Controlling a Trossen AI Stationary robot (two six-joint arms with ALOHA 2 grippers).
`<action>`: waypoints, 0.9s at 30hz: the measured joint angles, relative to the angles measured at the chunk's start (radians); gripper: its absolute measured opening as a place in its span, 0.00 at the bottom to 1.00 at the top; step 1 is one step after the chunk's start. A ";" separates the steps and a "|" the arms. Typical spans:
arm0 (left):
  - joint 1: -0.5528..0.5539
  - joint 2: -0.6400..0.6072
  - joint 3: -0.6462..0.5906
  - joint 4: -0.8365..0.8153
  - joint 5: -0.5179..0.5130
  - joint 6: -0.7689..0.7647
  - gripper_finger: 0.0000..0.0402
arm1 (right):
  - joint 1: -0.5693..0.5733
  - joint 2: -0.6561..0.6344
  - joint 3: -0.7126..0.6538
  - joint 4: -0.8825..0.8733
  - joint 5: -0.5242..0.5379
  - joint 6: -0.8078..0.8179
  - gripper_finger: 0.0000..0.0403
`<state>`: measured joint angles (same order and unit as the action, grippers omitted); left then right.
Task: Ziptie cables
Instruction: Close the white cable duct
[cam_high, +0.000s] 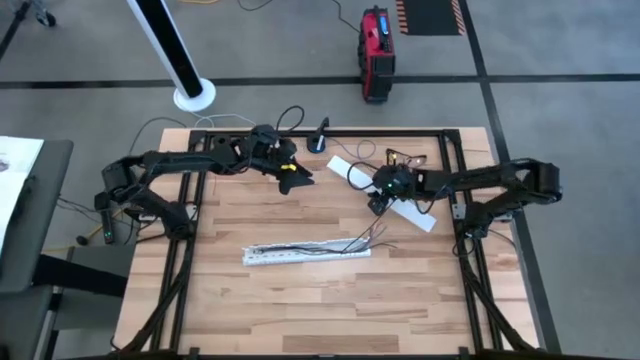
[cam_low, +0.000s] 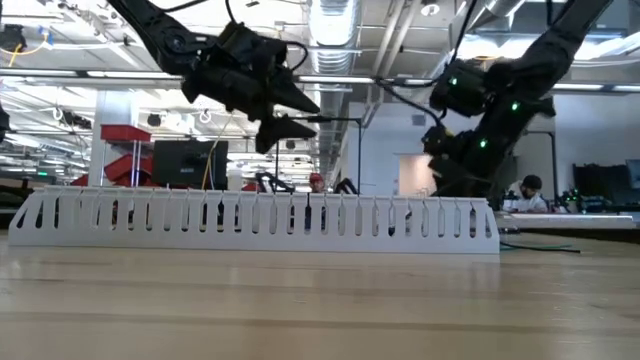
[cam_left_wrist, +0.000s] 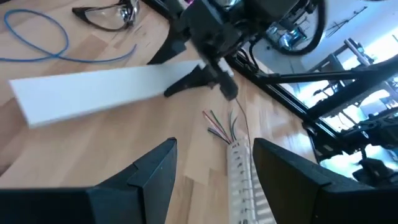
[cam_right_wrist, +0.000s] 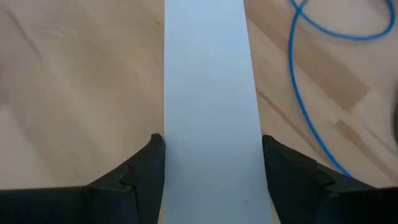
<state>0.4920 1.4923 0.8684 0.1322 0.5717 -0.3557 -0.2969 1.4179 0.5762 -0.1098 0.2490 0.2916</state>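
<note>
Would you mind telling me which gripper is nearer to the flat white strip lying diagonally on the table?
Right. The right gripper hangs open directly over the flat white strip, fingers straddling it; the left gripper is off to its side, also open.

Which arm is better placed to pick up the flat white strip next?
Probably the right. The right gripper hangs directly over the flat white strip, open fingers straddling it. The left gripper is open too, but off to the strip's side.

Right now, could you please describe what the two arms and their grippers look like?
Both arms are black, jointed tubes with black cables. The left gripper has dark, pointed wedge-shaped fingers and a yellow mark nearby. The right gripper looks alike, with green lights glowing on its wrist.
</note>
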 joint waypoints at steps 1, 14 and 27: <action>0.000 -0.016 0.000 -0.027 0.004 0.000 0.52 | 0.005 -0.020 0.000 -0.004 0.001 0.000 0.55; -0.291 -0.160 0.000 -0.502 -0.156 0.037 0.52 | 0.033 -0.278 0.021 -0.096 0.012 -0.008 0.55; -0.584 -0.148 0.000 -0.389 -0.428 -0.312 0.52 | 0.006 -0.352 0.133 -0.223 0.016 -0.196 0.54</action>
<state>-0.0918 1.3446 0.8684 -0.2568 0.1437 -0.6674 -0.2905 1.0658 0.7097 -0.3331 0.2646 0.0954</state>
